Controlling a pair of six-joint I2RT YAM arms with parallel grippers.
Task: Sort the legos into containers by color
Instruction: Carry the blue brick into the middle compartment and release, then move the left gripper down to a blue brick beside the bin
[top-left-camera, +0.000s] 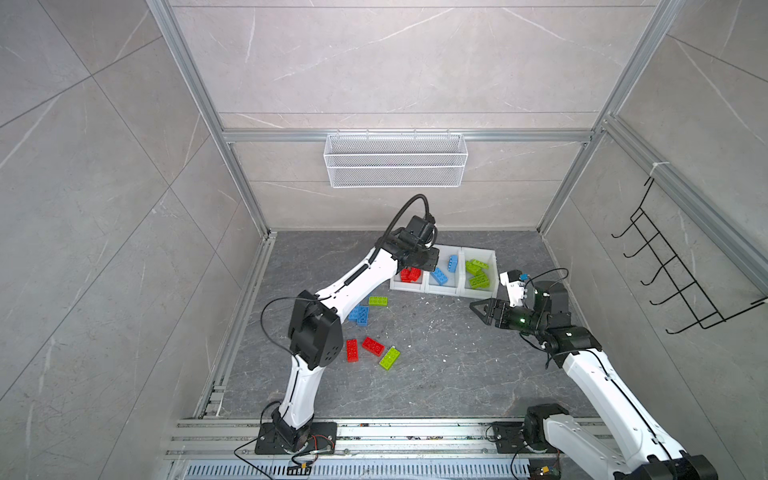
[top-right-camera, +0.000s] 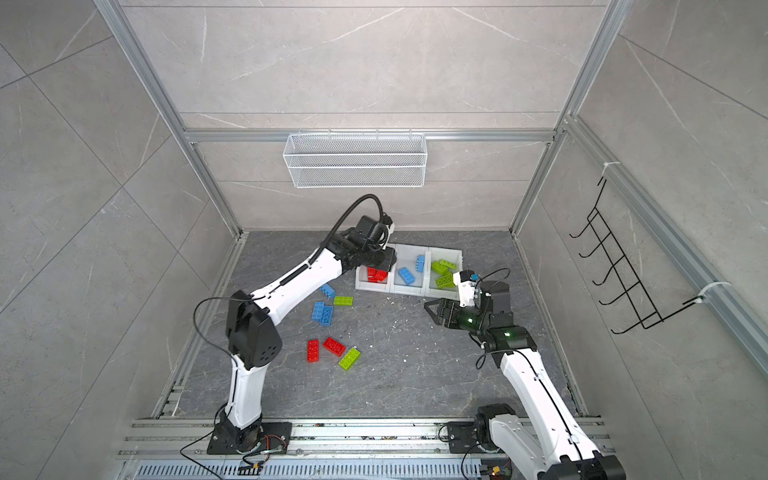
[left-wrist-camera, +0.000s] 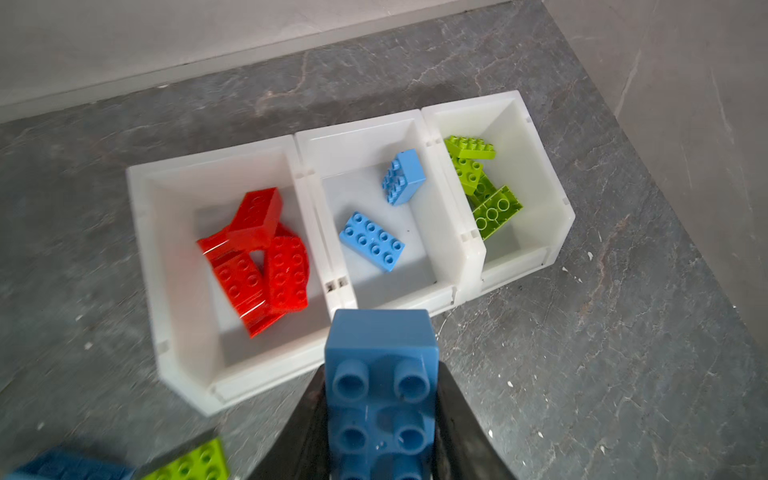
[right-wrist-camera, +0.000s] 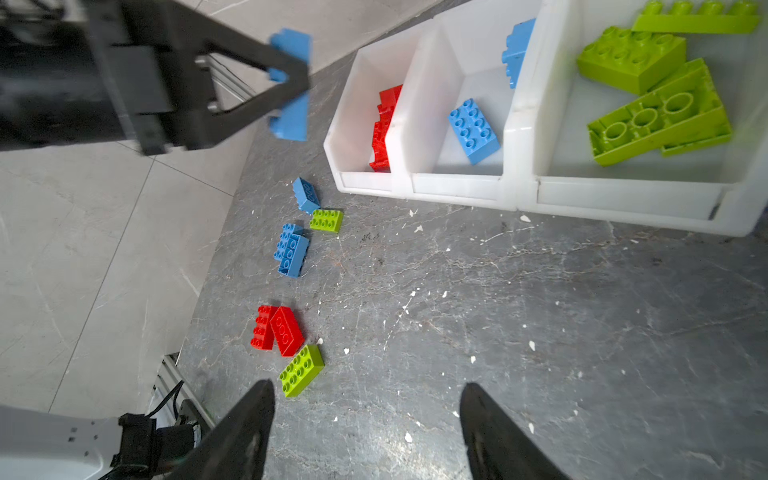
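Blue-laden, held 1 blue lego (left-wrist-camera: 380, 399) clamped across its width in the narrowly parted left fingers (left-wrist-camera: 459, 432), aloft just short of the middle container (left-wrist-camera: 353, 141), long axis pointing toward it; had the right fingers (right-wrist-camera: 245, 432) wide apart, empty, farther off above the tabletop (right-wrist-camera: 540, 311).

Three bins stand joined in a row at the rear of the floor (top-left-camera: 457, 374), just before the back wall (top-left-camera: 332, 208).

- Left bin (top-left-camera: 405, 287): holds a left pile (left-wrist-camera: 266, 253) of bricks.
- Middle bin (top-left-camera: 441, 289): holds two bricks (left-wrist-camera: 372, 241), apart.
- Right bin (top-left-camera: 480, 252): holds a right pile (left-wrist-camera: 494, 208), toward its left wall.

The basket (top-left-camera: 395, 166) hangs on the back wall, above the row. The rear cluster (top-left-camera: 377, 301) of loose bricks lies before and left of the left bin. The front cluster (top-left-camera: 372, 345) lies farther forward. The left gripper (left-wrist-camera: 380, 370) hangs over the left part of the row, with a held brick (left-wrist-camera: 382, 415) between its jaws. The right gripper (top-left-camera: 473, 308) hangs before the right bin.
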